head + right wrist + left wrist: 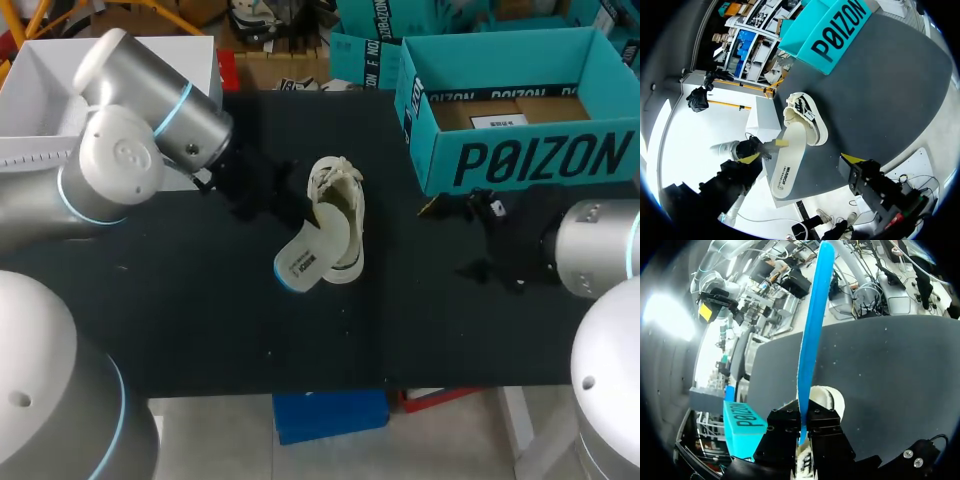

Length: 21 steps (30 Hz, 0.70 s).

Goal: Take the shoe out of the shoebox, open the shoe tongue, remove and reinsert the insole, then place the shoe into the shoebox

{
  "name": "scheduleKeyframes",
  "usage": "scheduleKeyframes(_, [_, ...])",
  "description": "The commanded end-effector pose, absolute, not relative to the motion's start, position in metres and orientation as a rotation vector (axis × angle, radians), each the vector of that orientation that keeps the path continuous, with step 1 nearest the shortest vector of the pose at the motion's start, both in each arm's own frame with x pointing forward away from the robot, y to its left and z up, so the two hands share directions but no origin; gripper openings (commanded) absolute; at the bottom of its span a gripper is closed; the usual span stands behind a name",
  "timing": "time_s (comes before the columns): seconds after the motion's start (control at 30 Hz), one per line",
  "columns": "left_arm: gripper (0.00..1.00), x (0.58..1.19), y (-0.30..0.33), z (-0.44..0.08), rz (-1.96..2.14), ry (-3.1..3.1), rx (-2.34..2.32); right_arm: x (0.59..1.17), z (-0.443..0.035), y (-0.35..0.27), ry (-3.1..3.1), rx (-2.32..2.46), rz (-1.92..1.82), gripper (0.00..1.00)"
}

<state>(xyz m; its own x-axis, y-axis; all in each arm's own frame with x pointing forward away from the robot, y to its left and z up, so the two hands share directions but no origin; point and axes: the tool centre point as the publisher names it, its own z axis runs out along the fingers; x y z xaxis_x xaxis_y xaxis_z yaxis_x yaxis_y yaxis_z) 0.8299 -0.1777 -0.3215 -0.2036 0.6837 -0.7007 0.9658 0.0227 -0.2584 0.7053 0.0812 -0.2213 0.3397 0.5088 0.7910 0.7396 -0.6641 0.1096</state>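
Left claw (pixel 802 424) pinching insole (pixel 812 340) above shoe (pixel 335 195), right arm (pixel 590 250) beside shoebox (pixel 540 160)

Head view. The shoe (pixel 338 205) is seen on its sole near the middle of the black table (pixel 200 310), laces toward the far edge. The insole (pixel 305 258) is seen fully out of the shoe, held above it, its free end curling toward the near left. The teal shoebox (pixel 540 160) is placed open at far right, apart from the shoe. The left gripper (pixel 250 190) is located just left of the shoe; the right gripper (pixel 490 225) is located before the shoebox.
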Motion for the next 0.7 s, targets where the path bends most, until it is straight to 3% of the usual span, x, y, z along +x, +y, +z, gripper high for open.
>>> scheduleKeyframes(0.03, [0.0, 0.8321, -0.181, -0.3227, -1.004, 1.928, 1.685, 0.6988, -0.2275, 0.0839, -1.035, -2.442, -1.37, 1.0])
scheduleKeyframes(0.7, [0.0, 0.8416, -0.1831, -0.3244, -0.965, 1.926, 1.708, 0.6988, -0.2275, 0.0839, -1.035, -2.442, -1.37, 1.0])
